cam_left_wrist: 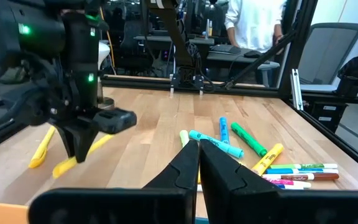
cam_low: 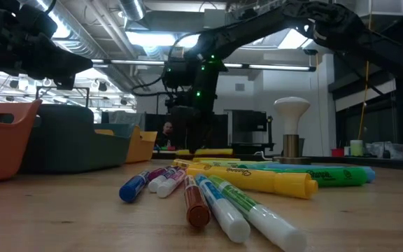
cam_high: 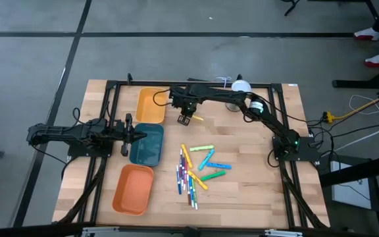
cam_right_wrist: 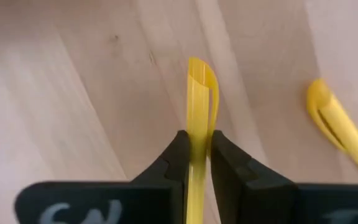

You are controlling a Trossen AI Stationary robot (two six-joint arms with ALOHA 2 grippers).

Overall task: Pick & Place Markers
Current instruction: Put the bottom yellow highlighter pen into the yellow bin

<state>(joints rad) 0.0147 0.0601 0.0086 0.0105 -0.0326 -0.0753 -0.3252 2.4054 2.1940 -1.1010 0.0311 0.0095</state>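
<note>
My right gripper (cam_high: 185, 120) hangs over the table's far middle, just right of the yellow tray (cam_high: 149, 105), shut on a yellow marker (cam_right_wrist: 199, 99). A second yellow marker (cam_right_wrist: 339, 124) lies flat on the wood beside it. The other markers (cam_high: 195, 170), in several colours, lie flat and scattered on the wood in the table's middle; they also fill the low view's foreground (cam_low: 215, 190). My left gripper (cam_left_wrist: 199, 149) waits shut and level at the table's left, by the teal tray (cam_high: 149, 148). My right gripper pinches the yellow marker's barrel (cam_right_wrist: 197, 124) between its two fingers, about mid-length as the left wrist view (cam_left_wrist: 95, 148) shows. The fingers come steeply from above and lie across the marker. The marker sits slightly tilted, close over the wood.
An orange tray (cam_high: 133, 191) lies near the front left, below the teal one. A white mushroom-shaped object (cam_high: 241, 85) stands at the far edge. Black frame rails (cam_high: 110, 99) run along the table's sides. A person (cam_left_wrist: 253, 18) stands beyond the table.
</note>
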